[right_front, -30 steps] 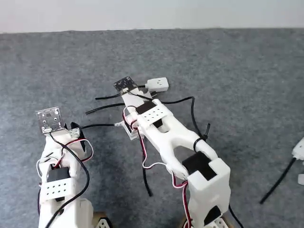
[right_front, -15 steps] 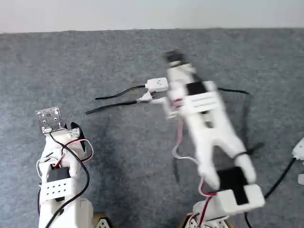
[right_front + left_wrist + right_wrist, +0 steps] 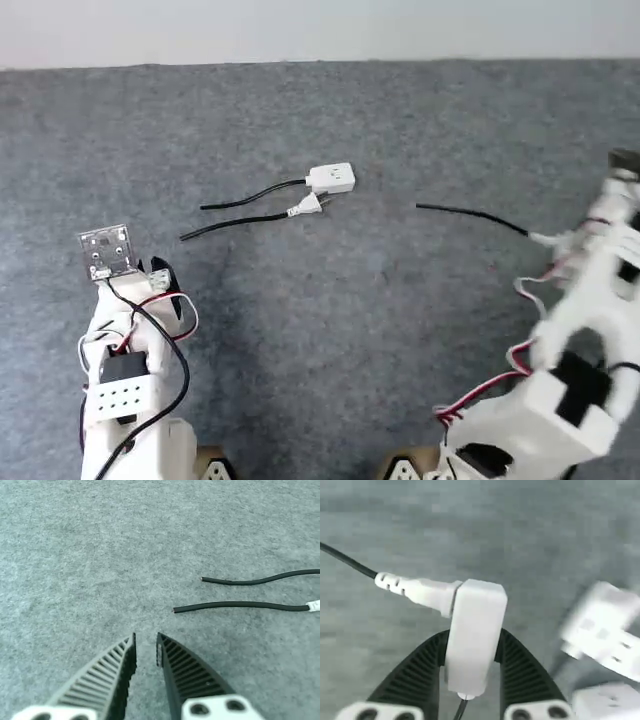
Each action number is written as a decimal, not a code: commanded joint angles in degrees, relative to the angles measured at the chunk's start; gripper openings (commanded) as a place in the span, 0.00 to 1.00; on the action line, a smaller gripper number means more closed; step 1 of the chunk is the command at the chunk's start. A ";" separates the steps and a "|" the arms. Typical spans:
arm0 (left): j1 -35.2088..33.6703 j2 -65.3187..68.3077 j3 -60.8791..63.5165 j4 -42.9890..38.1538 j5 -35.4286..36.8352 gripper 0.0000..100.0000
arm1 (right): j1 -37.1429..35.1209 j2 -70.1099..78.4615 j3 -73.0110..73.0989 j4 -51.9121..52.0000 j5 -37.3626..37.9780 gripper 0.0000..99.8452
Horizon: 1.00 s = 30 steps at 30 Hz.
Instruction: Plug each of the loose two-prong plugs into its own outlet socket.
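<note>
At the table's (image 3: 400, 330) right side we had the right gripper (image 3: 472, 640) clamped on a socket block (image 3: 475, 615), plug (image 3: 422, 592) joined to it. The left gripper (image 3: 146, 639) sat barely parted, empty. We judged a square grip and a slack cord (image 3: 347, 560) mattered most.

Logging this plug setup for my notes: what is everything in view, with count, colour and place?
carpet: one, grey, covers the table
middle socket: one, white, black cord, mid-table
loose plug: one, white, black cord, beside middle socket, unplugged
held socket: one, white, in right gripper
second plug: one, white, black cord, plugged into held socket
blurred pieces: two, white, near held socket; cannot tell what
left gripper: one, black, barely parted above carpet
right gripper: one, black, shut on held socket
</note>
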<state>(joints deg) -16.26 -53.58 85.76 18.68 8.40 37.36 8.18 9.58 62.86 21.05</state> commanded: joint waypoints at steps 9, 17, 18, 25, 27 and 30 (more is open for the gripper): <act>3.78 -1.05 -3.65 9.76 -9.14 0.09 | 6.02 0.75 -0.97 1.54 3.52 0.04; 3.69 -1.05 -6.11 16.44 -8.97 0.26 | 5.67 -0.04 -1.67 3.38 4.75 0.29; 3.69 -1.05 -6.11 16.53 -9.05 0.26 | 5.23 -0.92 -2.46 4.35 4.75 0.28; 3.69 -1.05 -6.02 16.62 -11.78 0.26 | 1.98 -10.15 -8.09 13.58 0.62 0.28; 3.69 -0.62 -6.37 16.62 -12.75 0.26 | -0.04 -13.32 -7.91 16.31 -1.67 0.28; 4.04 -0.44 -6.99 16.97 -12.57 0.26 | -3.38 -17.54 -4.66 20.44 -3.87 0.20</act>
<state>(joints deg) -13.01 -53.58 82.33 35.12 -3.56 36.92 -3.34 5.01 79.82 19.65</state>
